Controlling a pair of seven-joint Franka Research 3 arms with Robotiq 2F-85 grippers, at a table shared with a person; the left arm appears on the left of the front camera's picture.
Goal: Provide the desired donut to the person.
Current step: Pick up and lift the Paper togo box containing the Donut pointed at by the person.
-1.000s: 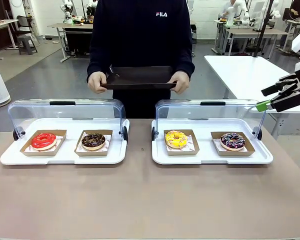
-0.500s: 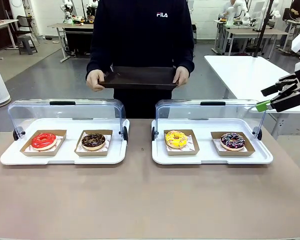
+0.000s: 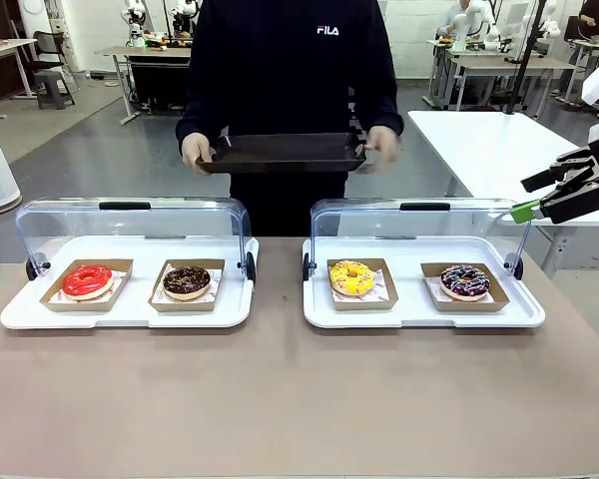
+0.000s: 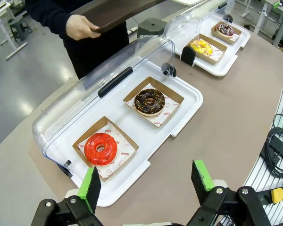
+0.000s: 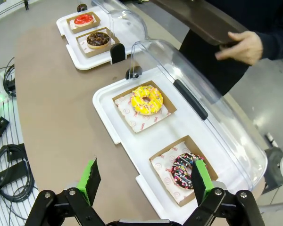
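Observation:
The person [image 3: 290, 70] stands at the far side, holding a dark tray [image 3: 285, 152] in both hands. A red donut [image 3: 87, 280] and a chocolate donut [image 3: 187, 281] sit in paper boats in the left white case. A yellow donut [image 3: 351, 277] and a dark sprinkled donut [image 3: 465, 281] sit in the right case. I cannot tell which donut is the desired one. My right gripper [image 3: 527, 197] hovers open at the right edge, above and beyond the right case. In the left wrist view my left gripper [image 4: 146, 183] is open above the table, short of the red donut [image 4: 101, 148].
Both cases [image 3: 130, 311] [image 3: 419, 317] have their clear lids [image 3: 130, 225] [image 3: 419, 225] swung up at the back. The brown table [image 3: 280, 399] is bare in front of the cases. A white table [image 3: 499, 150] stands at the back right. Cables [image 4: 278, 150] hang beside the table edge.
The person has shifted slightly to the right with the tray, and the hand at the tray's right end is blurred in motion. Neither gripper has moved.

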